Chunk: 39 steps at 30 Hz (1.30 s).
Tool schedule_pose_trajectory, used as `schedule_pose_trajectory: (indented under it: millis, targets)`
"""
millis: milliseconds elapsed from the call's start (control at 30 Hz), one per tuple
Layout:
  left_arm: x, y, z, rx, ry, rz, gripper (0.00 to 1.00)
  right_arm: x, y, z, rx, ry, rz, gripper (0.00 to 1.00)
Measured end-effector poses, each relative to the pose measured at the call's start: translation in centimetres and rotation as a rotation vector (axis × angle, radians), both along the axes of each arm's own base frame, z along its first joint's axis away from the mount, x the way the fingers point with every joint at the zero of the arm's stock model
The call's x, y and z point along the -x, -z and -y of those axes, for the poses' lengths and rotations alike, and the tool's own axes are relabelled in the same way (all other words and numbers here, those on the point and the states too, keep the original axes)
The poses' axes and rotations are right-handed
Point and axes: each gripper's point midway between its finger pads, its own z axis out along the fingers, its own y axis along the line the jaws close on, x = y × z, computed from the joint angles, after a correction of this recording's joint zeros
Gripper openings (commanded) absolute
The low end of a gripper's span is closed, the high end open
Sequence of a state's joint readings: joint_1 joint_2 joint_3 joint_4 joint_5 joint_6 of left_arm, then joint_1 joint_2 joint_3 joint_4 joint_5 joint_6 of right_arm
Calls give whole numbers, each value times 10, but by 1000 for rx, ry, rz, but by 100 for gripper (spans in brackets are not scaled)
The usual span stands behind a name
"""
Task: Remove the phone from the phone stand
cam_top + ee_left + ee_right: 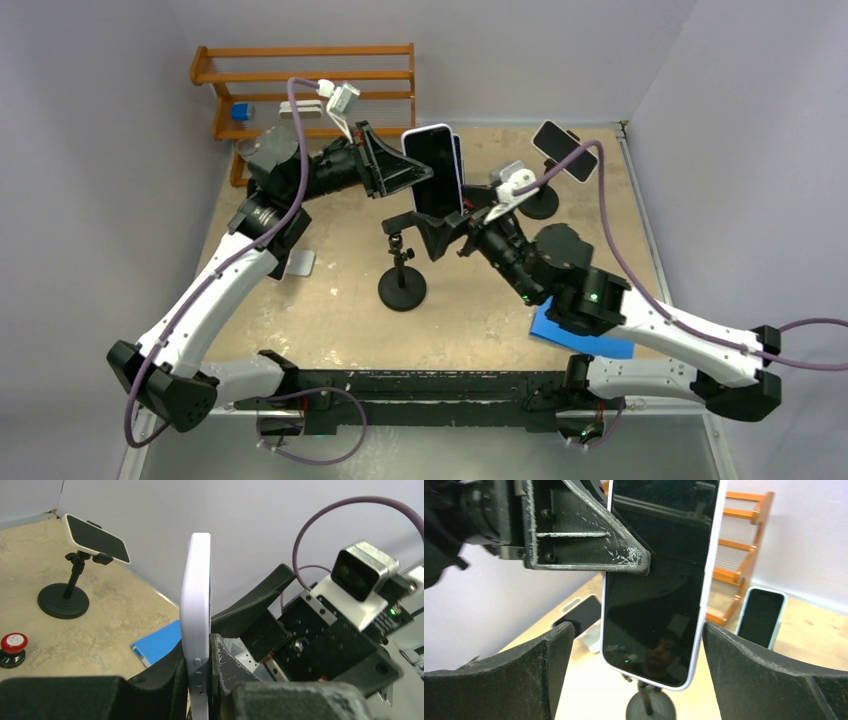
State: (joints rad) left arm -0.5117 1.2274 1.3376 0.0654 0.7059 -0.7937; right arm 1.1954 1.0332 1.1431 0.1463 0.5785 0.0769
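my left gripper (425, 178) clamped on the phone (437, 168) mid-frame, held above the phone stand (403, 285), my right gripper (452, 222) wide open either side of its lower end, not touching

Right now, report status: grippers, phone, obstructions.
Left gripper shut on lavender-cased phone, held upright above the empty black stand. Right gripper open, jaws either side of the phone's lower end, not touching. Nothing else blocking.
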Motion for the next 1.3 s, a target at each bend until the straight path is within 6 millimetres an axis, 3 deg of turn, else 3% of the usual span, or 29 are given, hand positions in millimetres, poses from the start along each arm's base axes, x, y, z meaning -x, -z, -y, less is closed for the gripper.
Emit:
schedule_pose_trajectory:
  millis: [200, 333, 533, 833, 1100, 1200, 1300]
  targets:
    - [35, -11, -20, 24, -1, 69, 0, 48, -30, 23, -135, -218, 26, 99]
    - [67, -14, -34, 31, 30, 156, 0, 82, -32, 34, -191, -377, 51, 98]
    - [111, -17, -42, 47, 166, 290, 0, 115, -35, 25, -231, -566, 61, 80]
    - [126, -9, -36, 42, 319, 305, 0, 121, -25, -6, -222, -656, 8, 66]
    - [135, -3, -36, 44, 386, 319, 0, 117, -20, -17, -223, -659, -13, 53]
    - [136, -2, -36, 46, 395, 327, 0, 116, -18, -22, -222, -660, -21, 45]
    - [137, -1, -36, 46, 402, 333, 0, 114, -13, -29, -213, -661, -36, 31]
